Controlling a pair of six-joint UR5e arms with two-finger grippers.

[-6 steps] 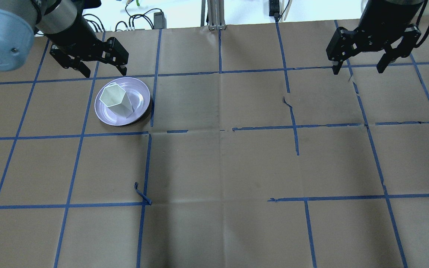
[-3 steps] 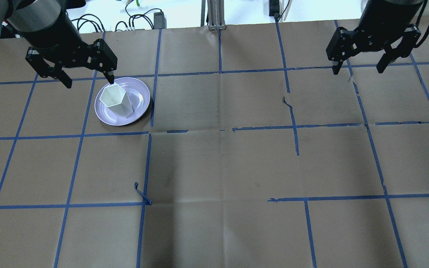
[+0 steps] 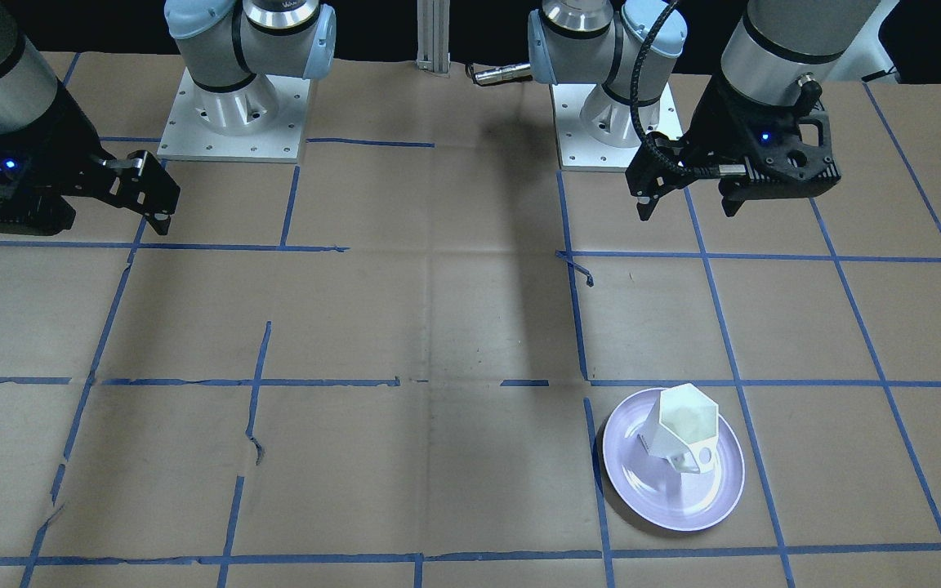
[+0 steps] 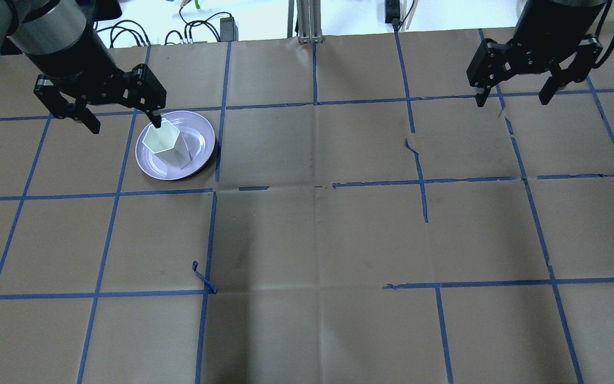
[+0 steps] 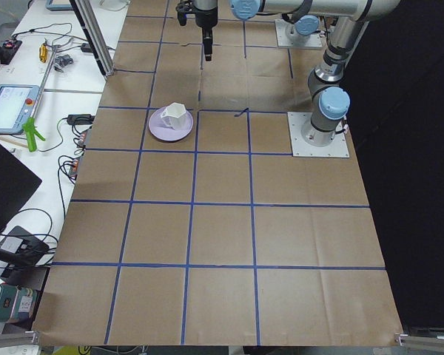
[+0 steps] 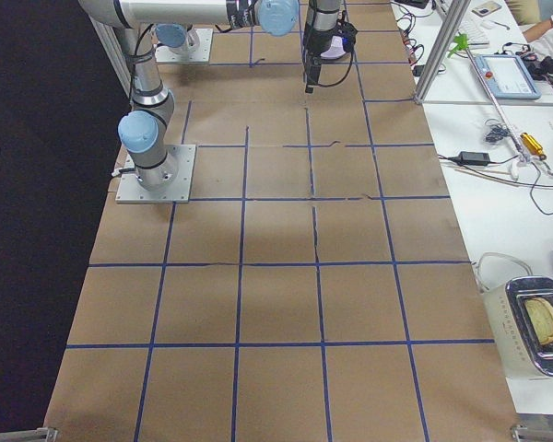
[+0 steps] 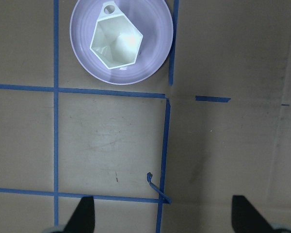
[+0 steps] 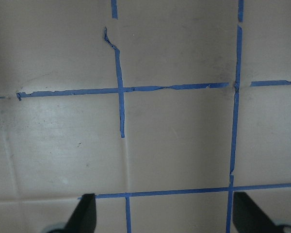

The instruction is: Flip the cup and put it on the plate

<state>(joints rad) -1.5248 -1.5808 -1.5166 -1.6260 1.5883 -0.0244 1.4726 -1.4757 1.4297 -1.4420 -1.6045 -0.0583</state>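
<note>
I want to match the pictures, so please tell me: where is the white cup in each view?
Front-facing: cup, lower right.
Overhead: cup, upper left.
Exterior left: cup, upper left of centre.
Exterior right: not in it.
Left wrist: cup, top, left of centre.
Right wrist: not in it.
Shared landmark: the lavender plate under it.

No text (labels, numbers, signs) is legible.

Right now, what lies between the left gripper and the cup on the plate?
Nothing but bare brown paper crossed by blue tape lines, as the front-facing view shows. The left gripper hangs open, apart from the cup.
</note>
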